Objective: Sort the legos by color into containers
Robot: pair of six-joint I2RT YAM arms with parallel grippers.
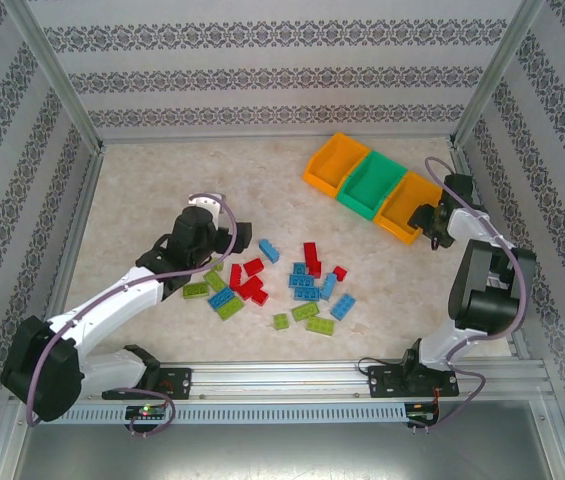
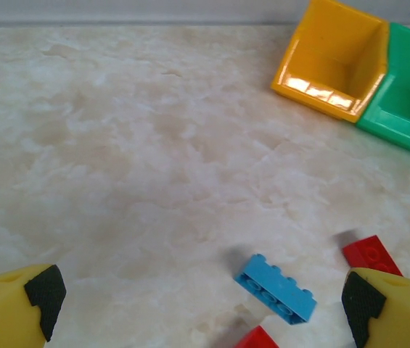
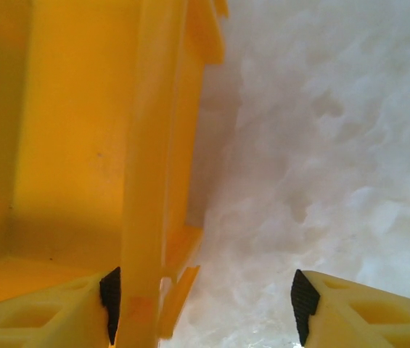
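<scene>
— Fingers (image 2: 16, 308) on the left gripper (image 2: 201, 301), what are they doing?
— Standing spread wide, gripping nothing; yellow plastic with black rubbery pads, hovering over the marbled beige table (image 2: 117, 145); a blue brick (image 2: 276, 288), oblong and studded, is lying just ahead between them; a red brick (image 2: 370, 254) is sitting just past one fingertip.
— And the right gripper (image 3: 206, 304)?
— Straddling an outer wall of the right orange bin (image 3: 81, 145); one pad is sitting inside against the glossy wall, the other is hanging outside, clear of it; so partly spread, not clamping.
— Where are the legos (image 1: 282, 285) lying?
— Lying scattered on the table between the two arms; small studded blocks in red, blue and lime, apart from the containers (image 1: 377, 190).
— Containers?
— Three smooth open rectangular bins sitting joined in a slanted row at the far right; left orange bin (image 1: 337, 163), green bin (image 1: 367, 178) in the middle, then the straddled one.
</scene>
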